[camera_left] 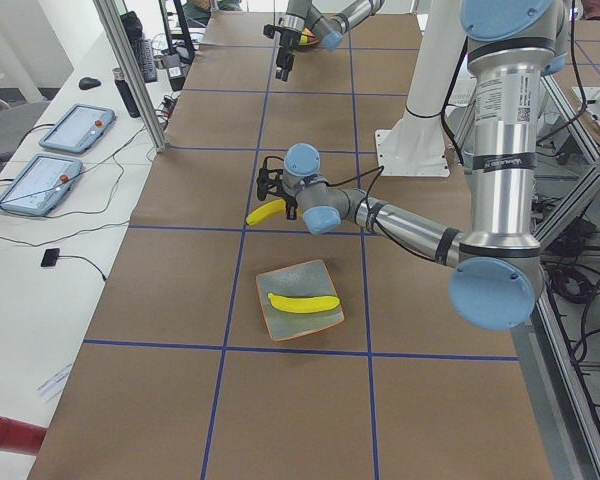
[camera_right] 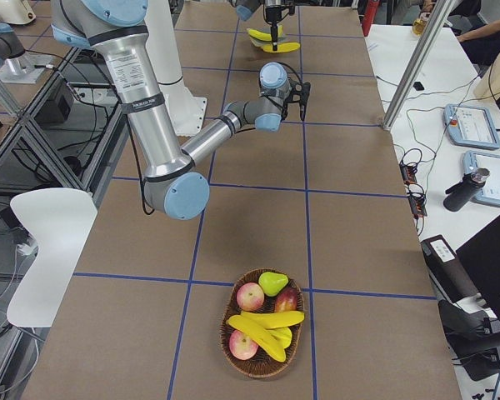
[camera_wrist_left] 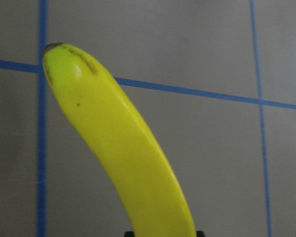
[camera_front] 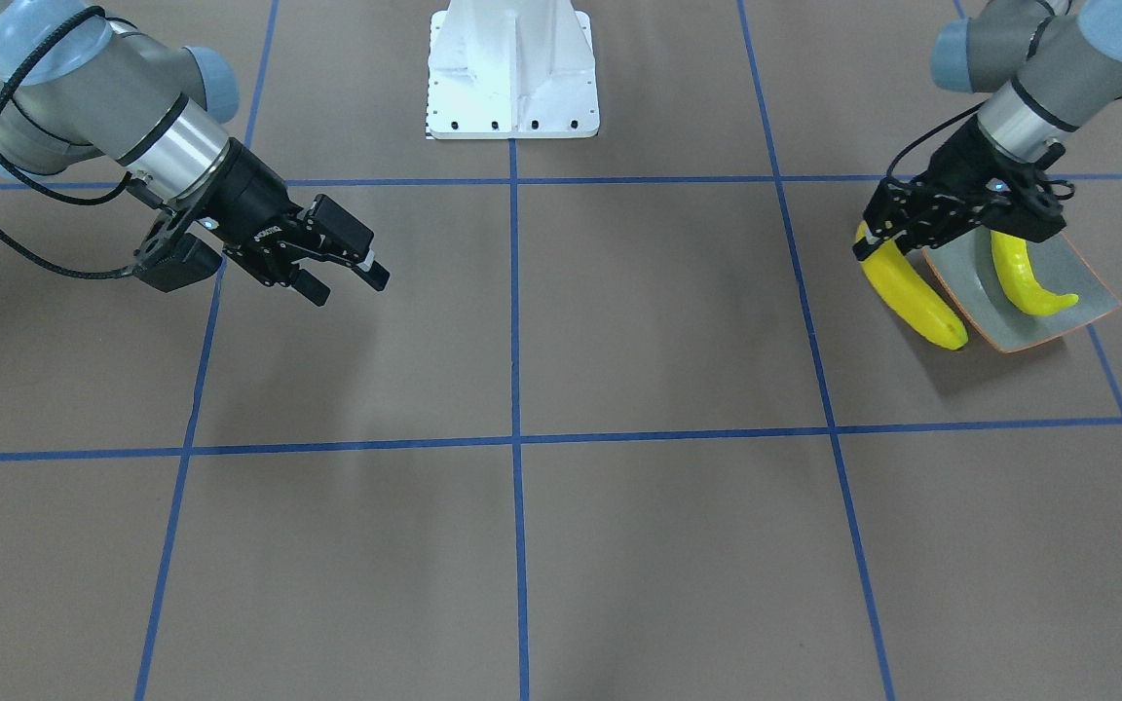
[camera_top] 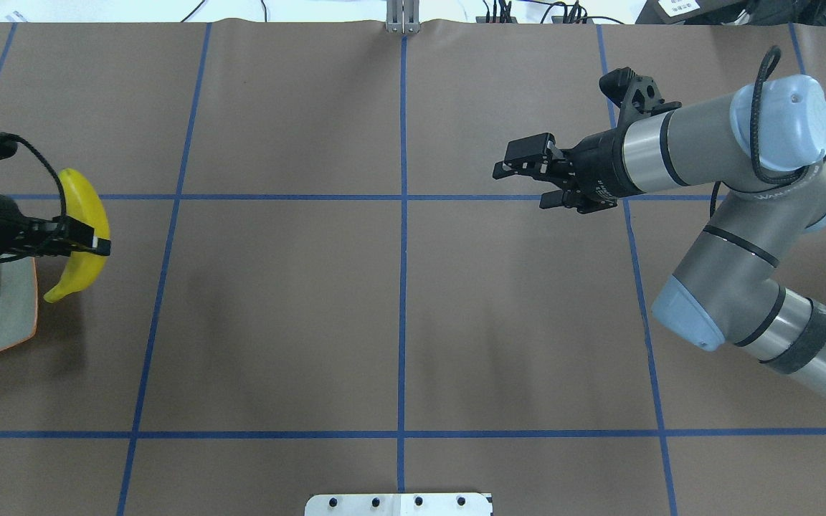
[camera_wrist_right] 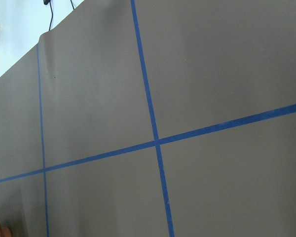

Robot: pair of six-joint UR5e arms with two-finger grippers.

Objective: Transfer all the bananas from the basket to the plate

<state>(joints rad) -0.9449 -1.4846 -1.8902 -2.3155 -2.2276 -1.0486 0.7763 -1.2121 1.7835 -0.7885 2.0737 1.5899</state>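
Brown blue-taped table (camera_front: 522, 545), left end effector (camera_front: 875, 239) clamped on banana (camera_front: 916, 302) near plate (camera_front: 1077, 277), right end effector (camera_front: 347, 282) apart.

I see the plate (camera_front: 1077, 265) at the table's (camera_front: 522, 545) left end, 1 banana (camera_front: 1021, 280) on it, a 2nd banana (camera_front: 912, 297) just beside it; the basket (camera_right: 267, 372), far right, holds perhaps 3 bananas (camera_right: 267, 322).

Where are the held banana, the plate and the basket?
held banana (camera_front: 912, 292): exterior front-facing view, its yellow middle.
plate (camera_front: 1075, 265): exterior front-facing view, bare grey surface.
basket (camera_right: 254, 368): exterior right view, near woven rim.
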